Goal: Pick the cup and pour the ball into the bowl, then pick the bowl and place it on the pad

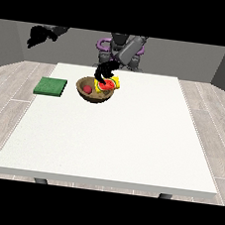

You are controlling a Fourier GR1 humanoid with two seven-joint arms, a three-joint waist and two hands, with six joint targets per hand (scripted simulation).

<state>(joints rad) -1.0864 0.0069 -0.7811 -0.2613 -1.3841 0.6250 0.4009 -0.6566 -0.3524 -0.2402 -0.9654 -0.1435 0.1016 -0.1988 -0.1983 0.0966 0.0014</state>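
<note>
Brown bowl (pixel 93 95), red ball (pixel 88 88), yellow-red cup (pixel 109 84), green pad (pixel 50 87)

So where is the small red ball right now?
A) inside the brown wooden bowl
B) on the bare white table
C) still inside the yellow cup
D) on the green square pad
A: the small red ball lies inside the brown wooden bowl, beside the tipped yellow cup that the hand holds over the bowl's rim.
</note>
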